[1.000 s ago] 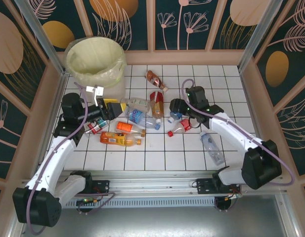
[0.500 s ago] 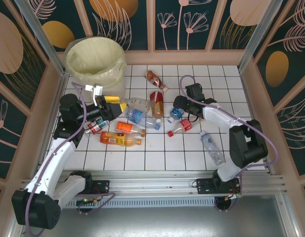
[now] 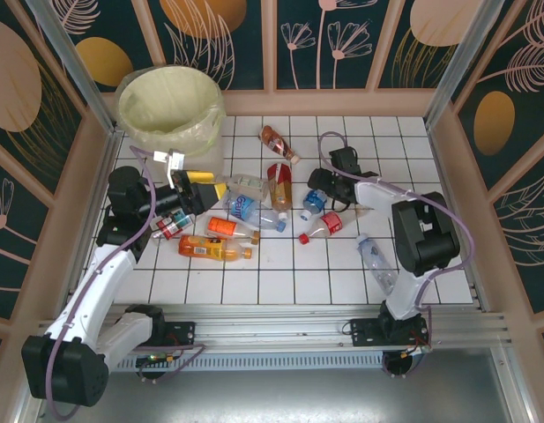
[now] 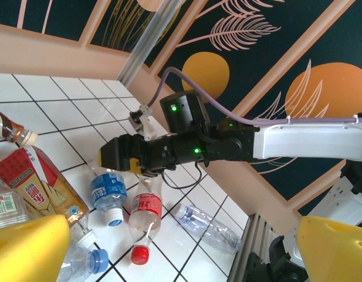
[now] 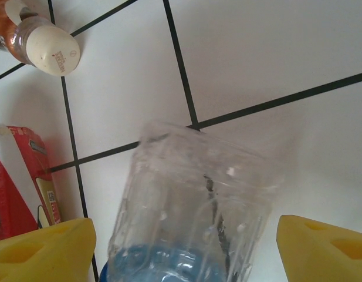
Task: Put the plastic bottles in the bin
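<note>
Right elbow [image 3: 413,233] has folded in. Right gripper [image 5: 182,249] is low over the blue-label bottle [image 5: 192,194], well right of the bin [image 3: 170,106]. Its fingers [image 5: 40,247] are open astride the bottle, whose long axis runs across their closing line. Left gripper [image 3: 199,188] is wide open and empty near the bin, farther from the bottle.

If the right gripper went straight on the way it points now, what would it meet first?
The clear blue-labelled bottle, lying on the tiles directly ahead, between the open fingers of the right gripper. How close it is I cannot tell.

white links [image 3: 95,282], black joints [image 3: 126,189], lilac cables [image 3: 151,198], yellow-fingered left hand [image 3: 214,188], right hand [image 4: 110,160]
</note>
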Action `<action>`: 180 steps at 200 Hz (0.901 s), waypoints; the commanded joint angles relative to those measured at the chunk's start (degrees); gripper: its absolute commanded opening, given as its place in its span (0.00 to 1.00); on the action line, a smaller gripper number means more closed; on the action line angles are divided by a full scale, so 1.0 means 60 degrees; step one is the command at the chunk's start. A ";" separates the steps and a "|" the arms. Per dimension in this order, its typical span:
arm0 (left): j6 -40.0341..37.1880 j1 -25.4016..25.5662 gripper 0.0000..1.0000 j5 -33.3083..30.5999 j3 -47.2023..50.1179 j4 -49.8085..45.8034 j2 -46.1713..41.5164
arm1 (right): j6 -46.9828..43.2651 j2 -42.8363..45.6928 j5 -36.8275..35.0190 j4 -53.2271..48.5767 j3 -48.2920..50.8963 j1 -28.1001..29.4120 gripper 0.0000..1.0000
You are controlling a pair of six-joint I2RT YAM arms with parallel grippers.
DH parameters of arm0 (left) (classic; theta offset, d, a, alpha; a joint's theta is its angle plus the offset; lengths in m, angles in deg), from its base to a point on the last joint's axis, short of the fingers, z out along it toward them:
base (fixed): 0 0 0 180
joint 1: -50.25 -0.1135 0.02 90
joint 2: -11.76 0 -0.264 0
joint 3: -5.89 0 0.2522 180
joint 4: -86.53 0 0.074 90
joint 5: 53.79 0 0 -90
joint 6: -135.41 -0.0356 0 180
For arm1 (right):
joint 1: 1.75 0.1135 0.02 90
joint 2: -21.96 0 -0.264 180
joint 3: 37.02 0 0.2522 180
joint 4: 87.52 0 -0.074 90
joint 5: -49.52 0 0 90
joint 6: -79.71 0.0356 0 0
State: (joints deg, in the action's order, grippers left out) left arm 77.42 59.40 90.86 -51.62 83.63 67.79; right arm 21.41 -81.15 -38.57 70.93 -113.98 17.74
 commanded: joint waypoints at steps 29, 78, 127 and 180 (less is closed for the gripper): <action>-0.0103 0.0060 0.99 0.0105 0.0041 0.0066 0.0038 | -0.0086 -0.0790 0.0280 0.0649 -0.0562 -0.0061 0.79; -0.0118 0.0047 0.99 0.0091 0.0036 0.0022 0.0153 | -0.0303 -0.1278 0.0421 0.0689 -0.0947 -0.0055 0.76; -0.0133 0.0050 0.99 0.0125 0.0040 0.0022 0.0245 | -0.0502 -0.1721 0.0572 0.0680 -0.1481 -0.0065 0.82; -0.0236 0.0044 0.99 0.0098 -0.0003 -0.0098 0.0262 | -0.0598 -0.2098 0.0477 0.0399 -0.2064 -0.0096 0.83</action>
State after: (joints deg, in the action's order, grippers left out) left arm 77.38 59.40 90.86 -51.62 83.04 69.26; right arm 18.81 -92.01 -35.88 74.18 -123.51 17.72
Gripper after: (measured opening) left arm 0.985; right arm 0.836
